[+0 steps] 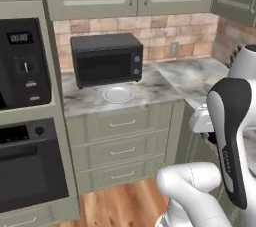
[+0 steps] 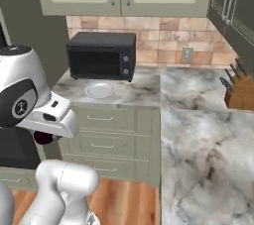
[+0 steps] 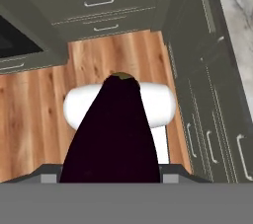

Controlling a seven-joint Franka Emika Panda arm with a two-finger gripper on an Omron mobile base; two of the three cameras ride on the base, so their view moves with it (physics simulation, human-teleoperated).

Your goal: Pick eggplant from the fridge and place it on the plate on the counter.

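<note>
My gripper (image 3: 109,177) is shut on the eggplant (image 3: 113,129), a dark purple, near-black body that juts out from between the fingers over the wood floor. Under the white hand the eggplant (image 2: 43,138) shows as a dark lump, held below counter height and in front of the drawers. The white plate (image 1: 118,94) lies on the marbled counter (image 1: 165,78) just in front of the black microwave; the plate (image 2: 99,89) holds nothing. The hand is well short of the plate and lower than it. The fridge is out of view.
A black microwave (image 1: 106,59) stands behind the plate against the brick backsplash. A built-in black oven (image 1: 25,161) fills the cabinet to the left. A knife block (image 2: 240,92) sits on the counter's right wing. Sage-green drawers (image 1: 122,148) run under the counter.
</note>
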